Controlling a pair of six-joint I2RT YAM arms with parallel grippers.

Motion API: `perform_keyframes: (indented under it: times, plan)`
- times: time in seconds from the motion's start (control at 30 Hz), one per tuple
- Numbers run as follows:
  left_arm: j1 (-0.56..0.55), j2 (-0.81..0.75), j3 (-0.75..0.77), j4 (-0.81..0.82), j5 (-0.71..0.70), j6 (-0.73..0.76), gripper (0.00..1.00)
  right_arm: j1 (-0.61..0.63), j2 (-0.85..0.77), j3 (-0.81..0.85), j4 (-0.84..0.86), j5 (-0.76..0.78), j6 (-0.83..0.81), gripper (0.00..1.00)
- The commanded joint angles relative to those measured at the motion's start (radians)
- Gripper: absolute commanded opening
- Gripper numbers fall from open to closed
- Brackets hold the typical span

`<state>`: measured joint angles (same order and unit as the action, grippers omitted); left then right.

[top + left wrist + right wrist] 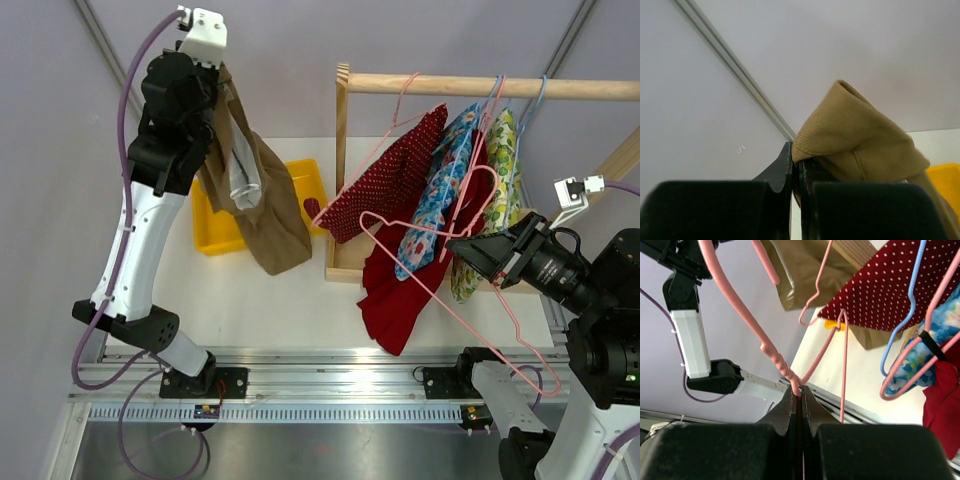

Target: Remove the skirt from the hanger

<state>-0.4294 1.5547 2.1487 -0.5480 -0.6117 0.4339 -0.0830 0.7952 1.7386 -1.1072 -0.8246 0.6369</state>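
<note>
The tan skirt hangs free in the air from my left gripper, which is raised high at the back left and shut on the skirt's top edge. In the left wrist view the bunched tan cloth sits pinched between the closed jaws of the left gripper. The pink wire hanger is bare and tilted in front of the rack. My right gripper is shut on the hanger's twisted neck, as the right wrist view shows at the jaw tips of the right gripper.
A yellow bin stands on the table behind the hanging skirt. The wooden rack carries a red polka-dot garment, floral garments and a plain red one on pink and blue hangers, close to my right gripper.
</note>
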Motion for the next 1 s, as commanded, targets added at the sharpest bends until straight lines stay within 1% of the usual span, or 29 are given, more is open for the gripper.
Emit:
perform_keyframes:
  times: [0.0, 0.07, 0.13, 0.17, 0.27, 0.3, 0.33, 0.37, 0.4, 0.43, 0.47, 0.5, 0.53, 0.57, 0.6, 0.63, 0.67, 0.7, 0.73, 0.77, 0.8, 0.83, 0.9, 0.97]
  plan:
    - [0.06, -0.004, 0.102, 0.128, 0.111, -0.08, 0.0, 0.02, -0.017, -0.008, -0.006, 0.025, -0.049, 0.0]
    - [0.089, 0.076, 0.199, 0.114, 0.127, -0.098, 0.0, 0.023, -0.021, -0.019, 0.004, 0.022, -0.049, 0.0]
    - [0.135, 0.114, 0.24, 0.094, 0.182, -0.145, 0.0, 0.023, -0.019, -0.013, 0.015, 0.015, -0.043, 0.0]
    - [0.147, 0.123, 0.238, 0.092, 0.188, -0.184, 0.0, 0.023, -0.016, -0.005, 0.02, 0.015, -0.043, 0.0]
    - [0.175, 0.148, 0.211, 0.091, 0.205, -0.218, 0.0, 0.023, -0.004, 0.07, 0.023, 0.05, -0.062, 0.0]
    - [0.179, 0.153, 0.189, 0.091, 0.21, -0.225, 0.0, 0.023, 0.002, 0.123, 0.029, 0.07, -0.078, 0.0]
    - [0.184, 0.156, 0.165, 0.095, 0.21, -0.231, 0.0, 0.025, 0.009, 0.154, 0.027, 0.126, -0.088, 0.0]
    - [0.184, 0.156, 0.101, 0.092, 0.21, -0.251, 0.0, 0.023, 0.018, 0.188, 0.023, 0.162, -0.101, 0.0]
    - [0.184, 0.15, 0.059, 0.092, 0.213, -0.267, 0.0, 0.023, 0.041, 0.259, 0.008, 0.195, -0.127, 0.0]
    - [0.184, 0.139, 0.01, 0.102, 0.216, -0.28, 0.0, 0.023, 0.051, 0.292, -0.002, 0.275, -0.138, 0.0]
    - [0.184, 0.102, -0.118, 0.115, 0.214, -0.318, 0.0, 0.023, 0.064, 0.318, 0.001, 0.316, -0.152, 0.0]
    - [0.184, 0.082, -0.183, 0.135, 0.21, -0.337, 0.0, 0.023, 0.064, 0.343, 0.009, 0.356, -0.155, 0.0]
    - [0.184, 0.059, -0.257, 0.175, 0.213, -0.371, 0.0, 0.023, 0.062, 0.348, 0.024, 0.433, -0.157, 0.0]
    - [0.185, 0.042, -0.31, 0.187, 0.217, -0.389, 0.0, 0.023, 0.061, 0.352, 0.038, 0.474, -0.163, 0.0]
    - [0.185, 0.013, -0.41, 0.192, 0.222, -0.411, 0.01, 0.023, 0.059, 0.357, 0.056, 0.516, -0.169, 0.0]
    - [0.185, 0.002, -0.446, 0.186, 0.233, -0.429, 0.03, 0.023, 0.061, 0.363, 0.058, 0.604, -0.175, 0.0]
    - [0.185, -0.008, -0.478, 0.177, 0.239, -0.486, 0.14, 0.023, 0.07, 0.374, 0.044, 0.648, -0.187, 0.0]
    - [0.185, -0.016, -0.515, 0.169, 0.243, -0.506, 0.27, 0.025, 0.076, 0.389, 0.04, 0.691, -0.195, 0.0]
    - [0.185, -0.027, -0.57, 0.152, 0.26, -0.523, 0.54, 0.025, 0.079, 0.391, 0.037, 0.766, -0.201, 0.0]
    - [0.185, -0.027, -0.594, 0.143, 0.266, -0.543, 0.91, 0.023, 0.084, 0.389, 0.037, 0.792, -0.212, 0.0]
    - [0.184, -0.025, -0.607, 0.125, 0.27, -0.553, 0.99, 0.023, 0.091, 0.378, 0.041, 0.814, -0.233, 0.0]
    - [0.185, -0.016, -0.613, 0.081, 0.264, -0.561, 0.99, 0.023, 0.098, 0.372, 0.046, 0.855, -0.24, 0.0]
    - [0.185, -0.016, -0.616, 0.034, 0.253, -0.581, 0.99, 0.023, 0.119, 0.358, 0.053, 0.887, -0.253, 0.0]
    - [0.184, -0.059, -0.653, 0.014, 0.244, -0.586, 0.99, 0.023, 0.134, 0.355, 0.064, 0.917, -0.263, 0.0]
